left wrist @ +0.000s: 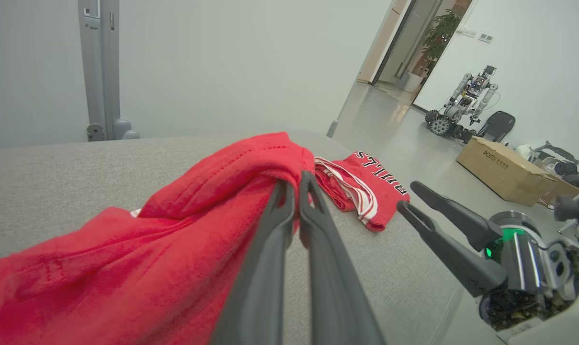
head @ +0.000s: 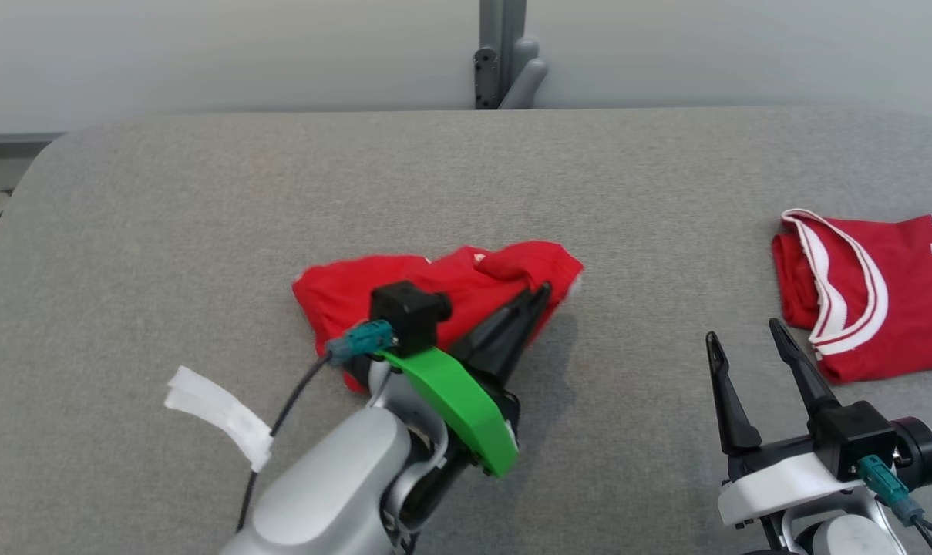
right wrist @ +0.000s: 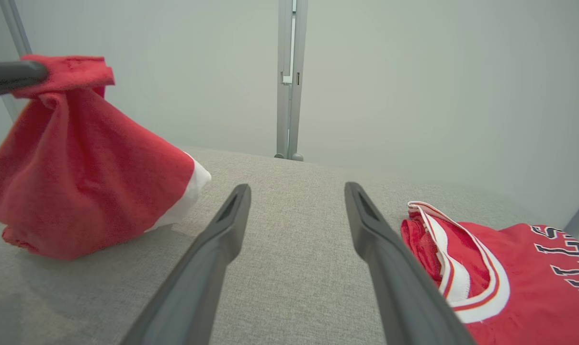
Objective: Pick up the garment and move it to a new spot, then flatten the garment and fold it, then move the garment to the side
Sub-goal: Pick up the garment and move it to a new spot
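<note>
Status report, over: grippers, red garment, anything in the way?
Left gripper shut on garment, top pinched up, bottom on table. Right gripper open, empty. Jersey lies to the right, apart.

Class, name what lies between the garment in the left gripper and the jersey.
Bare grey tabletop separates the garment and the jersey in the head view; the open right gripper sits below that gap.

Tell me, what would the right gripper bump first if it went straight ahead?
The right gripper would likely meet the pale panel behind the table, passing between the garment and jersey; height unclear.
</note>
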You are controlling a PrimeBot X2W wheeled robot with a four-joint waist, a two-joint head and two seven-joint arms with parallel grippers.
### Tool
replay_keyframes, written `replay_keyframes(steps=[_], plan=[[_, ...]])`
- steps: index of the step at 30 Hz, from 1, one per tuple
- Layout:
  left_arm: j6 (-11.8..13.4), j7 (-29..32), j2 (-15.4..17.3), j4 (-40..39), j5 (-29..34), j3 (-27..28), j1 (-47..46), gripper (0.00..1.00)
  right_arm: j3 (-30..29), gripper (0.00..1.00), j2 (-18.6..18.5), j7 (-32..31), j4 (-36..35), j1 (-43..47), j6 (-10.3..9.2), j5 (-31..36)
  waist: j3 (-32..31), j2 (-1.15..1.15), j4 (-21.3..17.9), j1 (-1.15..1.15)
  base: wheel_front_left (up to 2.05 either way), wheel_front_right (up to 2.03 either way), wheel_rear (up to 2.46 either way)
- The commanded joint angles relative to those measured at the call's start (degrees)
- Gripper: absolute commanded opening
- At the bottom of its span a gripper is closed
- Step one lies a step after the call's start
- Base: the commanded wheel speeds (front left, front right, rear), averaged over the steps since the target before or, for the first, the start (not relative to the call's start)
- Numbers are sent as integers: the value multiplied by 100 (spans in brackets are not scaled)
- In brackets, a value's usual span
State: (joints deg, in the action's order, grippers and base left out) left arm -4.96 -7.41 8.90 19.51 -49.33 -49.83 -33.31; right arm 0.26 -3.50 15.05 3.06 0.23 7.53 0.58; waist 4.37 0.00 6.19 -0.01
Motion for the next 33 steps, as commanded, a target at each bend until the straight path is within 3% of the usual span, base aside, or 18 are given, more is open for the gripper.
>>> replay_keyframes(steps=[1, 8, 20, 21, 22, 23, 28, 30, 33], plan=[[27, 69, -94, -167, -31, -104, 212, 0, -6, 100, 9, 15, 25, 80, -9, -41, -352, 0, -497, 1, 0, 0, 0], [49, 77, -262, 259, 1, -347, 398, 0, 62, 100, 34, 15, 39, -76, -9, -29, -168, 0, -838, 1, 0, 0, 0], [-209, -546, -560, 2447, -101, -634, 148, 0, 94, 100, 57, 15, 137, -194, -9, -47, 39, 0, -1136, 1, 0, 0, 0], [-219, -588, -568, 2499, -130, -647, 128, 7, 85, 100, 58, 16, 140, -197, -9, -52, 52, 0, -1136, 1, 0, 0, 0], [-231, -637, -574, 2521, -180, -632, 111, 36, 69, 100, 57, 16, 142, -201, -9, -54, 61, 0, -1130, 1, 0, 0, 0], [-239, -668, -582, 2534, -231, -617, 108, 98, 52, 100, 57, 15, 139, -202, -9, -54, 66, 0, -1121, 1, 0, 0, 0], [-250, -768, -601, 2259, -426, -496, 165, 100, 10, 100, 58, 15, 168, -95, -9, -29, -44, 0, -1063, 1, 0, 0, 0], [-240, -777, -588, 1932, -470, -184, 348, 100, 9, 100, 57, 16, 173, -30, -9, -43, -137, 0, -1061, 1, 0, 0, 0], [-13, -779, -472, 1240, -125, 492, 847, 100, -52, 100, 56, 16, 124, 62, -9, -71, -258, 0, -1045, 1, 0, 0, 0]])
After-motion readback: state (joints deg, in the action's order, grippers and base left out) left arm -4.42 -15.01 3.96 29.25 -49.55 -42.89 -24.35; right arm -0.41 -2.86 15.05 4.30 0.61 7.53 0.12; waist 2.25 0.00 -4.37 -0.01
